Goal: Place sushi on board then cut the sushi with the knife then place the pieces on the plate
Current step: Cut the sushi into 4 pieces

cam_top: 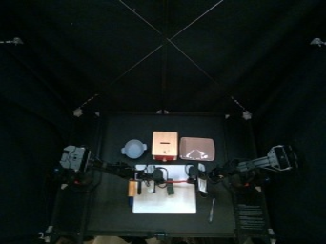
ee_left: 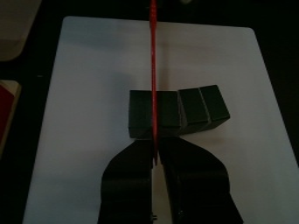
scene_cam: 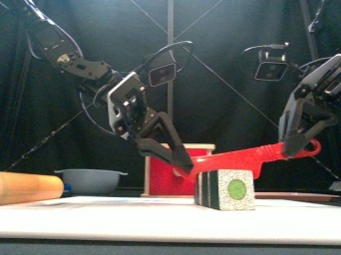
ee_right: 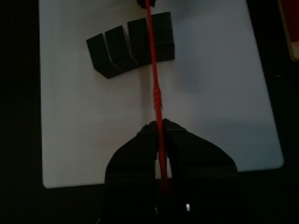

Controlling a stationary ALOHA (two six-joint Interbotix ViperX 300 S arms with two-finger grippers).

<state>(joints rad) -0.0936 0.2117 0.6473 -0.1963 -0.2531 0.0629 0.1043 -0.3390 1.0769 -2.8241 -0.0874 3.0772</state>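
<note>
Between our left pincer (ee_left: 155,147) and right pincer (ee_right: 160,133) the red knife (scene_cam: 250,156) lies across the sushi roll (scene_cam: 226,189) on the white board (ee_left: 82,105), set for a cut. Left is clamped on the blade's tip (steadying it, we judge); right is clamped on the handle, so both can press down evenly.

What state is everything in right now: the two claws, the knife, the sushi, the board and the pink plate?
left gripper: shut on the red knife's tip end.
right gripper: shut on the red knife's handle.
red knife: held at both ends, edge down across the sushi roll.
sushi roll: on the white board, blocks together in one row.
white board: lying flat under the roll.
pink tray: no sushi on it.
</note>
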